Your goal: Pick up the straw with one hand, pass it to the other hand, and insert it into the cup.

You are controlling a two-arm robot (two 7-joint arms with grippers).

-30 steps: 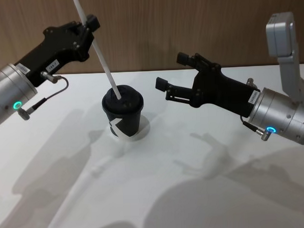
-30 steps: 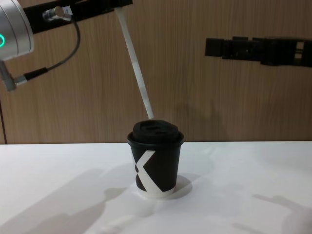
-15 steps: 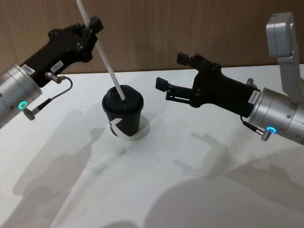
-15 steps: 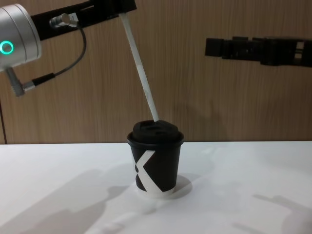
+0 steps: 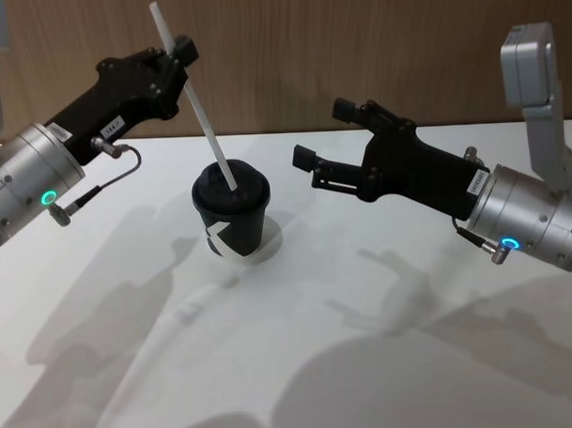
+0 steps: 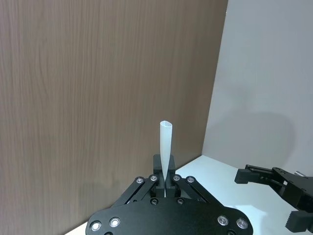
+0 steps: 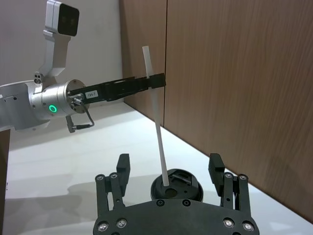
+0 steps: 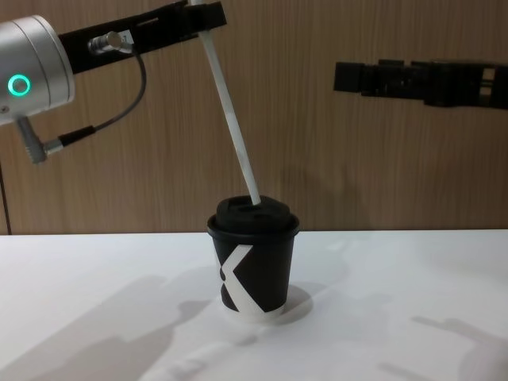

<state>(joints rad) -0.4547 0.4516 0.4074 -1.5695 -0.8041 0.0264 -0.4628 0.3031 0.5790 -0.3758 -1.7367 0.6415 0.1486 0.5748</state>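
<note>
A white table (image 5: 384, 342) stands before a brown wood-grain wall (image 5: 356, 52), with soft grey shadows across it.

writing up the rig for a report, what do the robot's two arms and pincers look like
Both match: a black, slender left pincer and right pincer with long flat fingers, each on a black body bearing a small white label. Behind sits a silver cylindrical wrist with a ring light, green on the left and blue on the right, and a thin dark cable looping to a metal plug. Silver screw heads dot the black bodies in the wrist views.

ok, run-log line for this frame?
left gripper: shut on straw, above cup | straw: tilted, lower tip at lid of cup | right gripper: open, idle right of cup | cup: upright on table
</note>
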